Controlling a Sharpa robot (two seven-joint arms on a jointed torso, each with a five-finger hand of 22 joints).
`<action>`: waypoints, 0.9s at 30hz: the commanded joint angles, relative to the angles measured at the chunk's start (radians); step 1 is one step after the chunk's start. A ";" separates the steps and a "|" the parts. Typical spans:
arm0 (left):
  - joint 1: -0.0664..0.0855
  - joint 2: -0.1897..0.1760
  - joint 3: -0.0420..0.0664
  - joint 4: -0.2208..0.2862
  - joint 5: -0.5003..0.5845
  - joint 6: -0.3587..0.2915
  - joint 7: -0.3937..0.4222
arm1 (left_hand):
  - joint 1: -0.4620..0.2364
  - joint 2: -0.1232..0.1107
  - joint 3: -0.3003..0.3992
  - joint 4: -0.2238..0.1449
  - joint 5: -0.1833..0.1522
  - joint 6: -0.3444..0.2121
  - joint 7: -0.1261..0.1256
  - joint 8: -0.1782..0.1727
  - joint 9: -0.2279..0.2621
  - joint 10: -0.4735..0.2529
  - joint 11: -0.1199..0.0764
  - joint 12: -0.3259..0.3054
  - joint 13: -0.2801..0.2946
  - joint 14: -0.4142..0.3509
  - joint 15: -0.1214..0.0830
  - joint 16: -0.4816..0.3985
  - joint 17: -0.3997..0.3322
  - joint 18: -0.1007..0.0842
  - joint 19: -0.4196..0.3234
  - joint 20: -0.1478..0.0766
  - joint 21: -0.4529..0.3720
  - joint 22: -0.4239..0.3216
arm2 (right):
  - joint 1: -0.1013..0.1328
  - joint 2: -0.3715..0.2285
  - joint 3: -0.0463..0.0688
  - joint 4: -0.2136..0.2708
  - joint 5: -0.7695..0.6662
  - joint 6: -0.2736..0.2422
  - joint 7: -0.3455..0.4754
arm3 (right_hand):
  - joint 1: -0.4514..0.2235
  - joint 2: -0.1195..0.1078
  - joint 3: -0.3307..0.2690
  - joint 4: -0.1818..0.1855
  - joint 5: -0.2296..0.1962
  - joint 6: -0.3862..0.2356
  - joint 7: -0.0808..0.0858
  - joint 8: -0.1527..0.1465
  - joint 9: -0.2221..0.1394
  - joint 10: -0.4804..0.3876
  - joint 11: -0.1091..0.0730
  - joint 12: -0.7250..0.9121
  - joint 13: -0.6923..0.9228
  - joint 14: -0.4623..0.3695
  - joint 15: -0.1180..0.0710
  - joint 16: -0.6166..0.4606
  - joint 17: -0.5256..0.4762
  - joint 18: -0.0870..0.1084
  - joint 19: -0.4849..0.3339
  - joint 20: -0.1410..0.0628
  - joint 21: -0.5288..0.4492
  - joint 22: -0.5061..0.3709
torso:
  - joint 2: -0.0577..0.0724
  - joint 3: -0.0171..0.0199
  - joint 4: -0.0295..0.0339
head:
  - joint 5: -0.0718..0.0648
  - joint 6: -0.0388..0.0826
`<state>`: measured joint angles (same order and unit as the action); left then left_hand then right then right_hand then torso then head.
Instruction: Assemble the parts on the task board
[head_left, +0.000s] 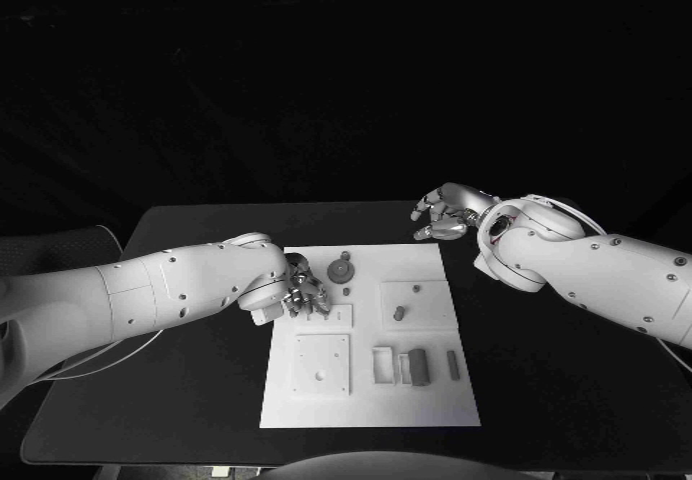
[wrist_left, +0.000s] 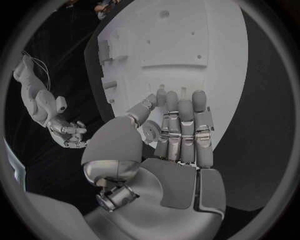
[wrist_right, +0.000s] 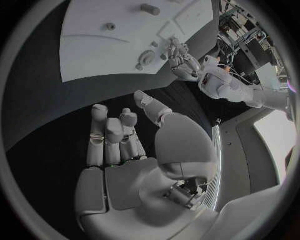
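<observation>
No legible writing appears on the task board (head_left: 433, 400). Grey parts (head_left: 418, 366) lie on its near half. The left hand (head_left: 300, 290) rests fingers-down on the board's left edge; it most likely holds something. Farther back, the right hand (head_left: 447, 213) hovers over the table (head_left: 188, 400), fingers loosely curled, empty.

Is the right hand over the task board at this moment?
No. In the head view the right hand hangs above the black table, off the far right corner of the white task board.
</observation>
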<state>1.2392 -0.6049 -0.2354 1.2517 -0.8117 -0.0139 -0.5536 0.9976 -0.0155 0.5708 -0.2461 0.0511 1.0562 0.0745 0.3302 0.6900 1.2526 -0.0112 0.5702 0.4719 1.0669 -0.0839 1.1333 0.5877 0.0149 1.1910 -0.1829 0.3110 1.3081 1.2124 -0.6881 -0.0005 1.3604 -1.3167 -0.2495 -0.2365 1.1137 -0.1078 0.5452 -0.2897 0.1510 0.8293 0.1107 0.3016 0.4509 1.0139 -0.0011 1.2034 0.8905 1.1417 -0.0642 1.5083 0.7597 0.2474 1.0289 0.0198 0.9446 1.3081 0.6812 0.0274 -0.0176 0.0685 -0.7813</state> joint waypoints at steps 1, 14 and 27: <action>-0.001 0.004 0.000 0.001 0.005 0.002 0.009 | 0.008 0.011 0.015 0.002 0.009 0.019 -0.002 0.008 0.010 0.006 -0.011 0.012 0.004 0.004 -0.013 0.014 0.000 0.002 0.009 -0.009 0.014 0.025 | 0.000 0.000 0.001 0.000 -0.002 0.010 0.005 | -0.007 0.003 -0.003 0.000 0.001 0.036 0.045 -0.004 -0.001 -0.059 0.045 -0.004 -0.001 -0.006 0.002 -0.004 -0.001 0.014 -0.007 0.003 -0.004 0.015 | 0.000 0.0004 -0.0003 | -0.001 0.000; -0.001 0.005 0.000 0.006 -0.009 -0.026 0.005 | -0.018 -0.017 0.027 -0.001 0.170 0.084 -0.030 0.028 0.044 0.046 -0.043 0.088 0.038 0.041 -0.050 0.091 0.005 0.001 0.046 -0.040 0.104 0.026 | -0.001 0.000 0.001 0.001 -0.002 0.012 0.006 | -0.006 0.003 -0.002 0.000 0.001 0.035 0.046 -0.005 -0.002 -0.060 0.046 -0.004 -0.002 -0.006 0.002 -0.004 -0.001 0.014 -0.007 0.003 -0.004 0.015 | 0.000 0.0002 0.0001 | -0.002 -0.003; -0.001 0.007 -0.001 0.010 -0.030 -0.021 -0.018 | -0.030 -0.052 0.030 0.000 0.320 0.137 -0.058 0.049 0.104 0.077 -0.072 0.159 0.073 0.078 -0.087 0.159 -0.003 -0.001 0.073 -0.072 0.199 0.025 | -0.001 -0.001 0.001 0.001 -0.002 0.014 0.006 | 0.003 0.001 0.000 -0.002 0.001 0.034 0.046 -0.006 -0.002 -0.061 0.046 -0.003 -0.002 -0.007 0.003 -0.004 -0.001 0.014 -0.008 0.002 -0.004 0.015 | 0.000 0.0001 0.0003 | -0.002 -0.005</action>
<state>1.2379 -0.6010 -0.2363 1.2575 -0.8264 -0.0403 -0.5629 0.9568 -0.0649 0.5822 -0.2496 0.3206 1.1060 0.0468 0.3342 0.7327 1.3006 -0.0556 0.7264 0.5439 1.1067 -0.1231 1.2896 0.5857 0.0148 1.2254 -0.2098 0.5069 1.3077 1.2120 -0.6896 -0.0005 1.3604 -1.3167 -0.2484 -0.2360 1.1137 -0.1078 0.5452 -0.2897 0.1510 0.8256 0.1143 0.3017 0.4498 1.0125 -0.0020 1.2034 0.8892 1.1417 -0.0641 1.5083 0.7599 0.2472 1.0254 0.0233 0.9446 1.3081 0.6810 0.0276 -0.0175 0.0660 -0.7865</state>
